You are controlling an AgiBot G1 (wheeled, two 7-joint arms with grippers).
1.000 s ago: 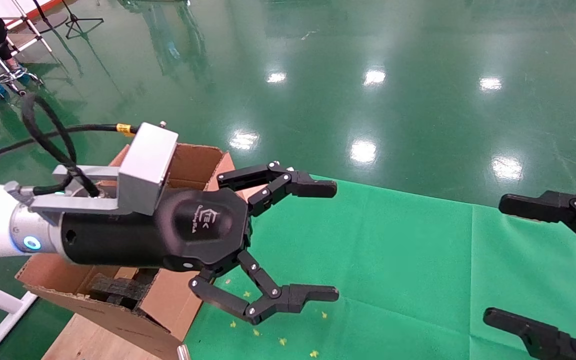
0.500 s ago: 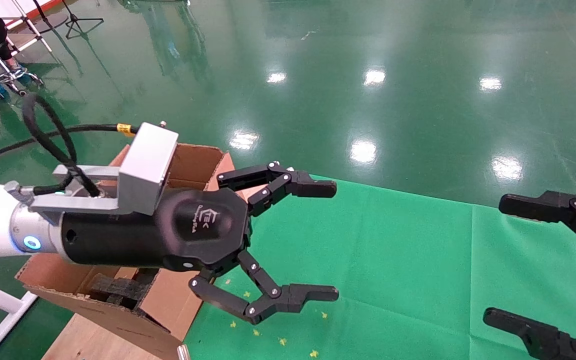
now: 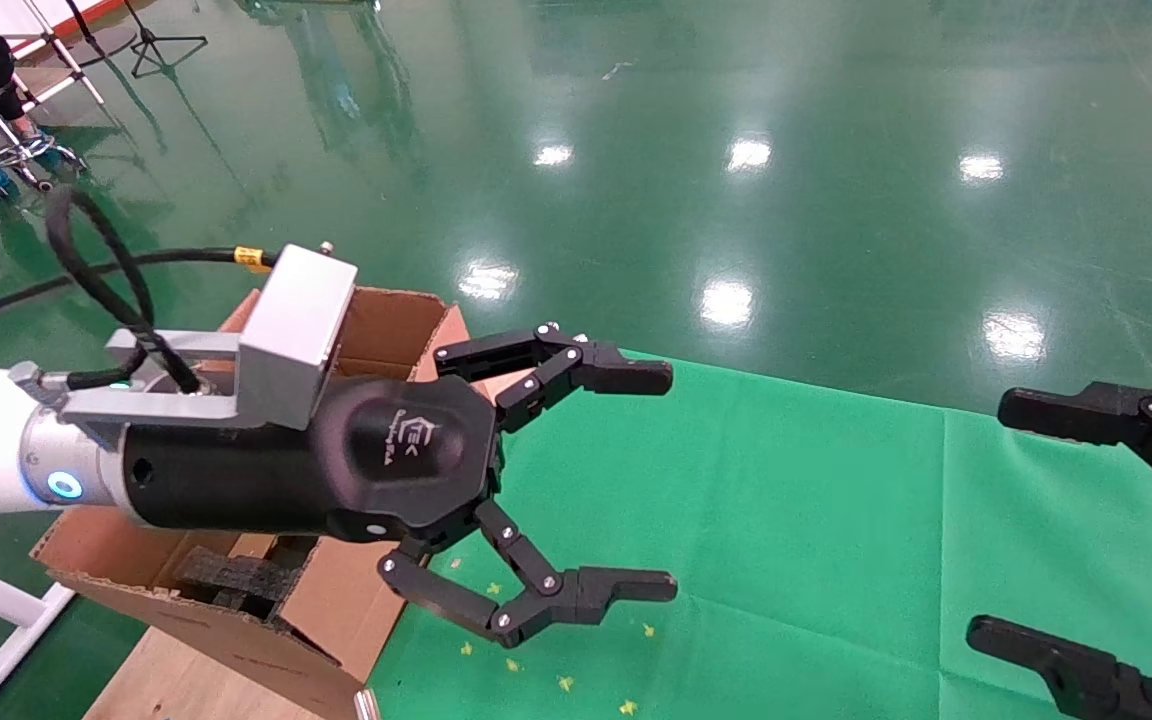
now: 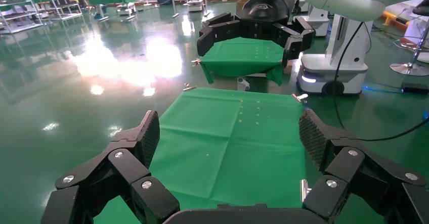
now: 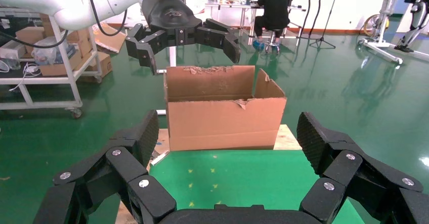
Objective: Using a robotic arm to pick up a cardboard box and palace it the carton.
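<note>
Hovering over the counter near the carton, the left gripper has its fingers spread wide, holding nothing. Right gripper at the counter's right side, fingers likewise wide and empty. Cardboard box: not visible in any view; position relative to either set of fingers cannot be told. Judgement: small taped box likely light, stiff, somewhat slick; grip across two opposite flat sides. Carton stands open, black foam inside.
</note>
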